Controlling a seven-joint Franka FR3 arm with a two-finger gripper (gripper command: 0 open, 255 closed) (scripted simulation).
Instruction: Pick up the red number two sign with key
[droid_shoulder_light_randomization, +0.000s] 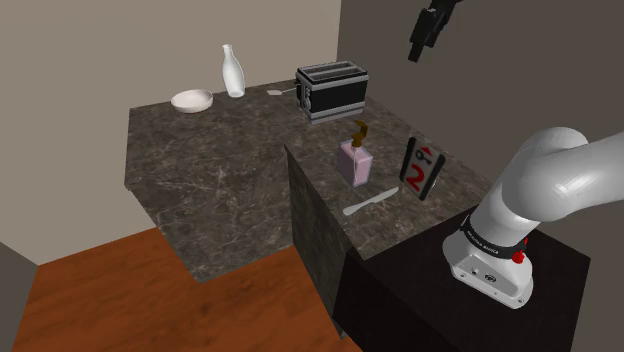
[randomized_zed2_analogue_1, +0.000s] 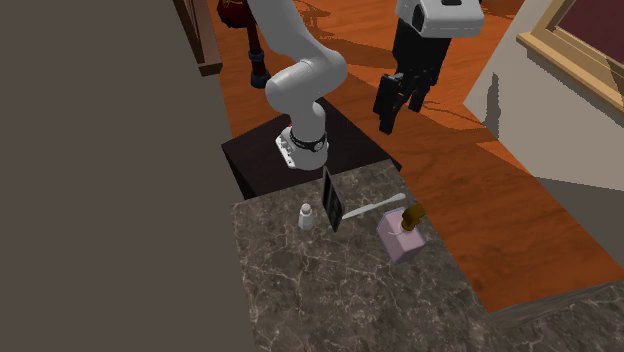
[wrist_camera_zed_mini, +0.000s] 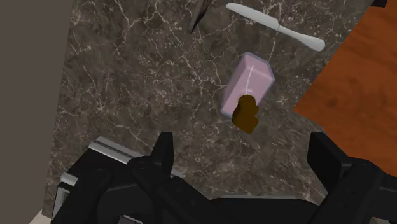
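Note:
The sign (droid_shoulder_light_randomization: 421, 170) is a small dark upright plate with a red 2 and a key drawn on it. It stands on the dark marble counter (droid_shoulder_light_randomization: 230, 170) near the stand. In the second exterior view the sign (randomized_zed2_analogue_1: 332, 200) shows edge-on. My gripper (droid_shoulder_light_randomization: 418, 48) hangs high above the counter, well over the sign and apart from it. In the wrist view the gripper (wrist_camera_zed_mini: 242, 159) is open with nothing between its fingers (wrist_camera_zed_mini: 162, 153). Below it stands a pink soap dispenser (wrist_camera_zed_mini: 249, 86), and the sign's dark edge (wrist_camera_zed_mini: 200, 14) lies beyond that.
The pink dispenser (droid_shoulder_light_randomization: 356, 160) with a brown pump stands beside the sign, and a butter knife (droid_shoulder_light_randomization: 370, 202) lies in front of them. A small white shaker (randomized_zed2_analogue_1: 306, 215) is next to the sign. A toaster (droid_shoulder_light_randomization: 332, 88), white bottle (droid_shoulder_light_randomization: 233, 70) and bowl (droid_shoulder_light_randomization: 192, 100) stand at the back.

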